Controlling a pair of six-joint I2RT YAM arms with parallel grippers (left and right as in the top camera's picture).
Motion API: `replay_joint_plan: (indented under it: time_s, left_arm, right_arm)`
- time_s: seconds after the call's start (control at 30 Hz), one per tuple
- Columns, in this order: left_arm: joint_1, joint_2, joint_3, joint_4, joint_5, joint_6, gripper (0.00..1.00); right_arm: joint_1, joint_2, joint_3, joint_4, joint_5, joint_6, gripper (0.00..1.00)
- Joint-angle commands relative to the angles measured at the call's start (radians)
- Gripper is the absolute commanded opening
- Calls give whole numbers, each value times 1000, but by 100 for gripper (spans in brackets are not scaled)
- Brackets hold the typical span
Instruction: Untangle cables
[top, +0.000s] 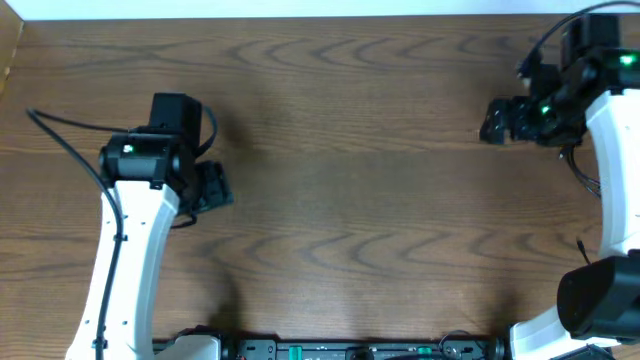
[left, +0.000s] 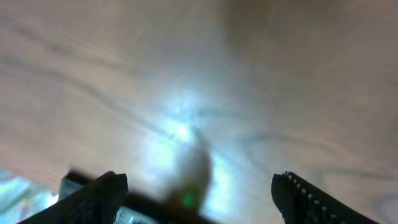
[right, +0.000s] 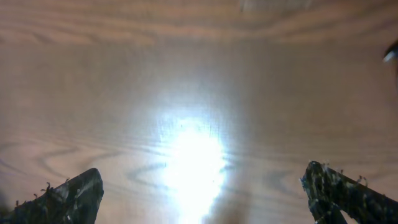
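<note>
**Overhead: cable at the table's right edge**

Overhead and both wrist views show mostly bare wood, with a cord at the table's right edge. Above it, the left gripper (left: 199, 182) and right gripper (right: 202, 174) hang empty with fingers spread wide. Progress cannot be judged.

No readable text, labels, brands or numbers — none in any view

Dark brown wood-grain table (top: 360, 200), pale strip along its far edge, bright glare on the surface
</note>
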Motion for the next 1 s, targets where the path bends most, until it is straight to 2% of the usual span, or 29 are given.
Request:
replay_joint_plan:
  time_s: [0.0, 0.2, 0.33, 0.4, 0.43, 0.57, 0.73, 0.97]
  left_arm:
    - [16, -42, 2, -51, -10, 2, 79]
    - [16, -277, -140, 56, -6, 2, 80]
    - [16, -510, -284, 182, 23, 15, 79]
    - [16, -709, -391, 266, 29, 8, 79]
    - [16, -828, -444, 293, 29, 5, 98]
    - [16, -1006, -472, 279, 29, 6, 98]
    - [16, -1113, -472, 261, 29, 5, 98]
    - [16, -1128, -472, 221, 29, 5, 98]
  right_arm:
    - [18, -34, -85, 6, 31, 21, 99]
    - [20, -233, -343, 160, 30, 49, 99]
    - [20, -439, -504, 285, 31, 55, 99]
    - [20, -598, -600, 372, 35, 54, 99]
    - [20, -703, -654, 410, 34, 55, 99]
    - [19, -868, -711, 408, 34, 55, 99]
    - [19, -980, -713, 396, 34, 55, 99]
    - [19, -1023, -713, 364, 34, 55, 99]
